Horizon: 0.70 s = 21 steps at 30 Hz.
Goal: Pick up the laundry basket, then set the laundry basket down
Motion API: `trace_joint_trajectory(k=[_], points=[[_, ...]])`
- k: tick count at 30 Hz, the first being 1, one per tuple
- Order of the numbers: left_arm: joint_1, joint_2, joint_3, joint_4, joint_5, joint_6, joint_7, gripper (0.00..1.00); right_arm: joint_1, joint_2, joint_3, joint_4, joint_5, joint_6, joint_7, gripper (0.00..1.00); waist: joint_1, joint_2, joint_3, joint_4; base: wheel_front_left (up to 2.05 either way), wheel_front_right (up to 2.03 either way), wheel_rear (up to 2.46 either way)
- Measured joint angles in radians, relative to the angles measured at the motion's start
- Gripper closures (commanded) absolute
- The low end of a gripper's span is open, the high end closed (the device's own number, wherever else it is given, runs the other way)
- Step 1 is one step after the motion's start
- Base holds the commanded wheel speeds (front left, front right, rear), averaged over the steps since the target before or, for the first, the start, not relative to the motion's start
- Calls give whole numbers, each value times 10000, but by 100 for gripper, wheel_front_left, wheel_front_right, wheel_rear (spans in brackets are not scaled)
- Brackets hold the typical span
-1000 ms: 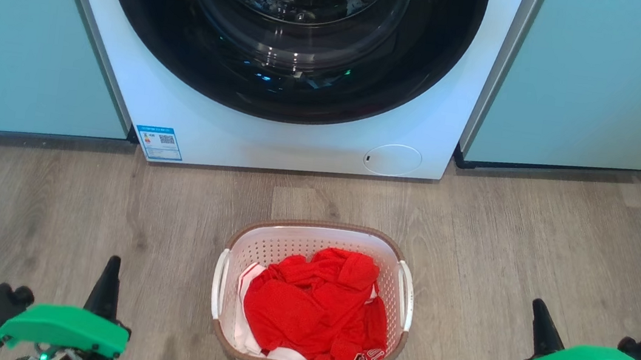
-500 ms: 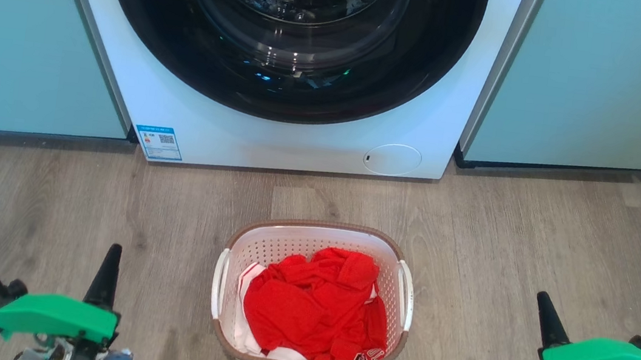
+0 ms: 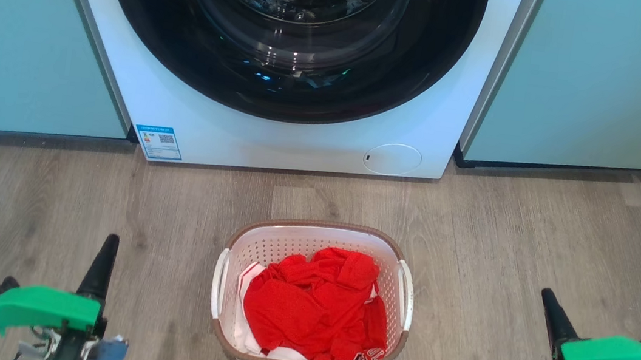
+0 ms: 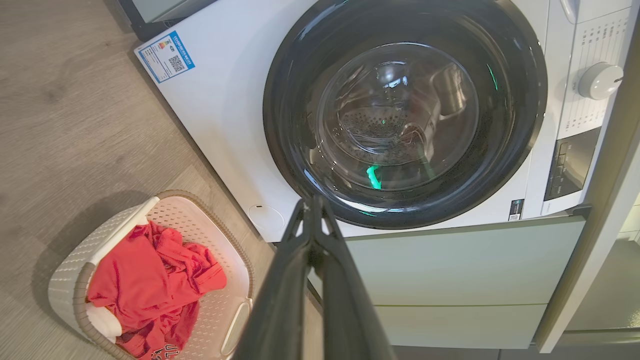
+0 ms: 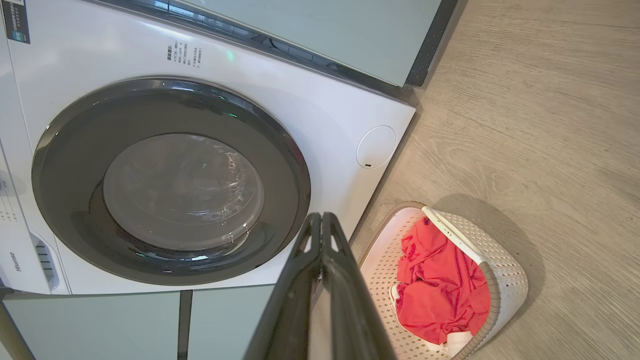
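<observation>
Laundry basket (image 3: pixel 300 245) stands upright on the wooden floor (image 3: pixel 533 243) in front of the washing machine (image 3: pixel 301 141), a little out from its base and roughly below the round door, with a crumpled red garment (image 3: pixel 311 307) inside it. The left gripper (image 3: pixel 108 242) hangs farther out from the washing machine, about in line with its left corner. The right gripper (image 3: pixel 548 296) hangs equally far out, past its right corner. Each has its two dark fingers pressed together on nothing, and both are well apart from the basket's white side handles. With the basket resting on the floor and no grip on it, the scene would fit a moment ahead of the lift just as well as one after the basket has been put back down; nothing visible decides between them. Several things are hard to read. The head view cuts off the washing machine's upper part and both wrists at the bottom edge. Glare on the door glass hides whatever is in the drum. Some white fabric peeks from under the red garment, but I cannot tell what it is. The basket's underside is hidden, so the contact with the floor is judged from its shadow.
</observation>
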Motion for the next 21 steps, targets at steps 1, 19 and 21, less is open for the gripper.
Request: trace_joint_trajectory(k=[1, 19, 21], points=[[-49, 0, 10, 15, -115, -4, 36, 100, -34, 0, -17, -2, 115, 0, 12, 100, 0, 0, 0, 0, 0, 0, 0], [-405, -8, 318, 81, -2094, -263, 520, 100, -130, 0, -387, -59, 1987, 0, 491, 100, 0, 0, 6, -6, 0, 0, 0], [-437, -12, 336, 96, -2311, -286, 562, 100, -149, 0, -439, -61, 2217, 0, 560, 100, 0, 0, 6, -6, 0, 0, 0]])
